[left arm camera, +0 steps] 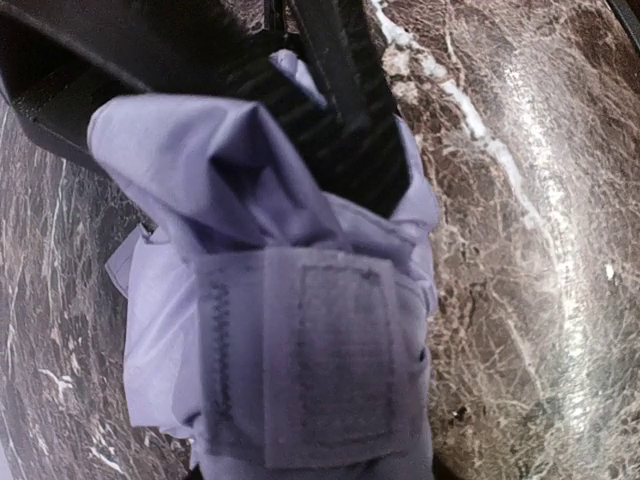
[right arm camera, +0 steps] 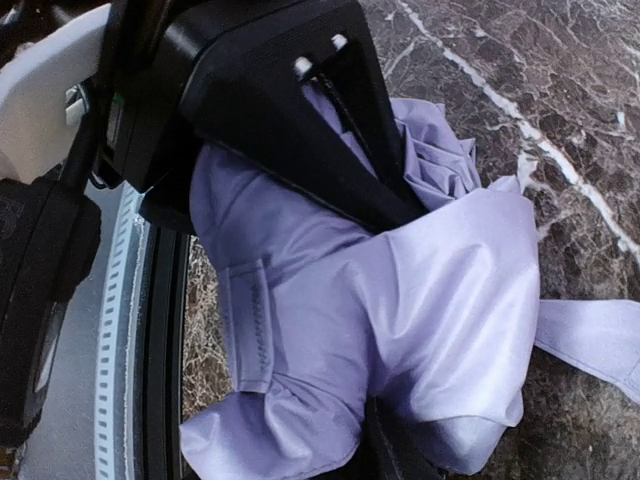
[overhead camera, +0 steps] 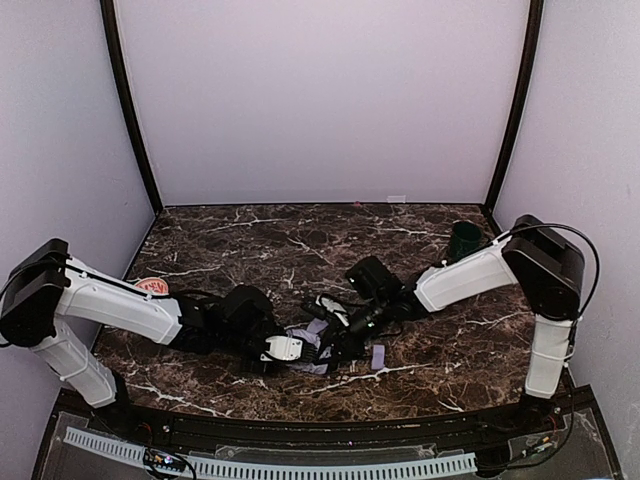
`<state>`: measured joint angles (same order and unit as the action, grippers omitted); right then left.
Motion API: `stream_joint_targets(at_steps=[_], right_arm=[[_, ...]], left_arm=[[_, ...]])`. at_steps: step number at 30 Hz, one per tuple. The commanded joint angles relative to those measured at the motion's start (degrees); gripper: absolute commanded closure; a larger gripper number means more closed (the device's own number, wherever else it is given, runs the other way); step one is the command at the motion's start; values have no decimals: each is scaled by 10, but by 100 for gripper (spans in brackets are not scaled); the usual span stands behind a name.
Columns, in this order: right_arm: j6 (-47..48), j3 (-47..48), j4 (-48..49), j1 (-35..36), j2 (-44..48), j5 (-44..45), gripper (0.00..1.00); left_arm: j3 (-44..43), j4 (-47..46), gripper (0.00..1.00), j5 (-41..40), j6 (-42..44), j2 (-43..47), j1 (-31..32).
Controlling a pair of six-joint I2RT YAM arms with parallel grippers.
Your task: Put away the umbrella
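Note:
The umbrella (overhead camera: 316,330) lies folded as a lavender bundle near the table's front middle, with both arms meeting over it. My left gripper (overhead camera: 305,350) comes in from the left and is clamped round the bundle. In the left wrist view its black fingers (right arm camera: 345,150) straddle the fabric (right arm camera: 440,300). My right gripper (overhead camera: 345,335) reaches in from the right. Its finger (left arm camera: 345,110) presses into the top of the folds (left arm camera: 200,180), and fabric hides how its jaws stand. A stitched fastening strap (left arm camera: 330,360) lies across the bundle. A loose strap end (overhead camera: 377,356) rests on the marble.
A dark green cup (overhead camera: 463,240) stands at the back right. A red and white item (overhead camera: 152,286) lies by the left arm. The table's front rail (overhead camera: 300,425) runs close in front of the bundle. Walls enclose the marble top (overhead camera: 300,230) on three sides.

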<state>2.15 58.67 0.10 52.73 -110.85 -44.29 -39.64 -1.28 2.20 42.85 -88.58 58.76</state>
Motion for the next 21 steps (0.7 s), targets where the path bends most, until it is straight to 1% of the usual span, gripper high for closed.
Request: stream_joint_targets(at_steps=[1,3,4,5,6,7,11,13,14,16,17,18,19,21], right_arm=[[-14,-14,-166,0,-1,108,61],[-15,-9,-159,0,33,107,54],[-13,-8,-157,0,55,107,48],[-7,-6,-158,0,76,108,44],[3,-5,-161,0,101,106,42],[17,-3,-169,0,126,102,40],[111,0,-215,-16,258,81,39],[144,-11,-200,-33,317,102,37],[150,-23,-173,-40,346,136,36],[148,-58,-74,-47,393,208,34],[141,-79,-22,-48,411,236,29],[136,-97,23,-49,422,252,22],[141,-107,49,-50,425,253,16],[153,-100,50,-51,407,250,12]], left_arm=[[0,99,72,-4,26,-39,-1],[-5,118,83,0,37,-57,-1],[-9,130,89,3,42,-68,-1],[-11,137,95,4,46,-78,1],[-10,137,98,1,52,-82,2],[-6,134,100,-5,59,-88,5],[13,115,100,-14,78,-79,13],[28,101,100,-4,92,-63,17],[35,92,100,0,100,-55,21],[45,80,100,2,115,-38,38],[48,76,100,7,120,-30,45],[51,73,100,14,124,-24,50],[54,70,100,26,128,-20,54],[58,69,100,37,135,-21,58]])
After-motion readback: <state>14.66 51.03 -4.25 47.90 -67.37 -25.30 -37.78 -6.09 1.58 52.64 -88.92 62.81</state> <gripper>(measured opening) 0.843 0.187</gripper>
